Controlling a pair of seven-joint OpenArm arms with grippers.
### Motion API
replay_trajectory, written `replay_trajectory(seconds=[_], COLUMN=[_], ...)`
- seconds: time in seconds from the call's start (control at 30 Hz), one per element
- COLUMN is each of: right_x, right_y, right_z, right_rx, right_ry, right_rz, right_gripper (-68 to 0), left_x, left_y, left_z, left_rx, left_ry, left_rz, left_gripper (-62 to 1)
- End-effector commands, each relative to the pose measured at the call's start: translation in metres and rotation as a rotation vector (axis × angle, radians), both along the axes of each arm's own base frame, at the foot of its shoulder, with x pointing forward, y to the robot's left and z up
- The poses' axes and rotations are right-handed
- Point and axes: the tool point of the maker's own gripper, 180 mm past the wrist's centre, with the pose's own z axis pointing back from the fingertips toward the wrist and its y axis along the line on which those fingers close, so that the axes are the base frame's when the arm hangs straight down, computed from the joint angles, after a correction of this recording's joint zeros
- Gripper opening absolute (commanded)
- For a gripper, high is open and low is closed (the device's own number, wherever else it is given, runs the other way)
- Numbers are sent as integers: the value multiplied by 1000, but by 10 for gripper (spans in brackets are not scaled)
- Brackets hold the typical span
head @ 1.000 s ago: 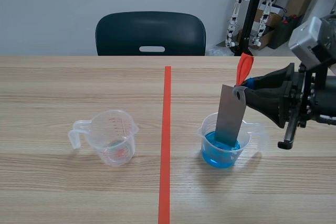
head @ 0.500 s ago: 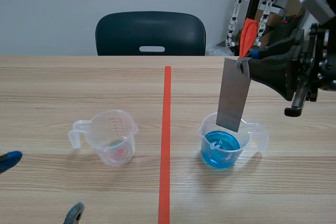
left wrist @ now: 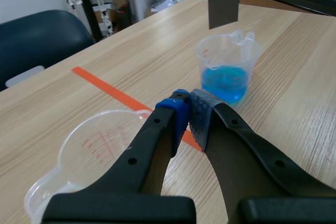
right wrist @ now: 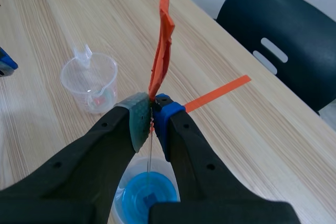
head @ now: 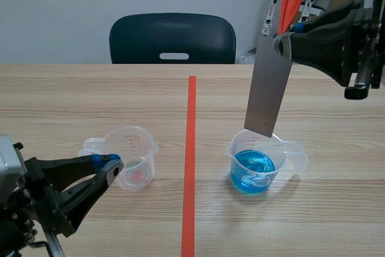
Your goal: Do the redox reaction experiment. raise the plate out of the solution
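Note:
A grey metal plate (head: 268, 85) with an orange ribbon (head: 290, 1) at its top hangs over the beaker of blue solution (head: 255, 165). Its lower edge is out of the liquid, about level with the rim. My right gripper (head: 291, 33) is high at the right, shut on the plate's top by the ribbon. From the right wrist the plate (right wrist: 149, 153) shows edge-on between the fingers of that gripper (right wrist: 151, 113), above the blue beaker (right wrist: 147, 195). My left gripper (head: 112, 164) is shut on nothing, its tips (left wrist: 187, 107) beside the empty beaker (head: 131, 156).
A red tape line (head: 189, 161) runs down the table's middle between the two beakers. A dark chair (head: 172, 39) stands behind the far edge. Boxes and robot parts (head: 289, 13) sit at the back right.
The right gripper rose and lifted the plate out of the blue solution. The left arm came in from the lower left and shut its fingers beside the empty beaker.

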Motion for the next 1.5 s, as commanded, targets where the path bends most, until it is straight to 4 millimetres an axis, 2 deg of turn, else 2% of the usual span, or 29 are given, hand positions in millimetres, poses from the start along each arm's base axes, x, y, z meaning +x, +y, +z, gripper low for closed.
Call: replay_trajectory(seconds=[0.0, 0.1, 0.27, 0.63, 1.03, 1.17, 1.47], right_x=[1, 1, -4, -7, -9, -9, -9], right_y=[0, -1, 1, -6, -8, -8, -9], right_z=[15, 23, 32, 49, 49, 49, 49], right_rx=[12, 24, 14, 46, 17, 17, 14], right_ry=[-40, -53, -51, -22, -10, -10, -11], right_rz=[11, 10, 19, 12, 10, 10, 9], right_gripper=[-669, -669, -669, -669, -669, -669, -669], left_x=[12, 27, 46, 62, 62, 59, 58], left_y=[0, -5, -24, -66, -103, -113, -117], left_z=[15, 27, 27, 33, 24, 27, 27], left_rx=[-19, -15, 47, 92, 197, 178, 195], left_ry=[-58, -109, -115, -118, -96, -93, -103], left_rz=[0, -11, -53, -149, -251, -278, -294], left_gripper=[-577, -577, -577, -577, -577, -577, -577])
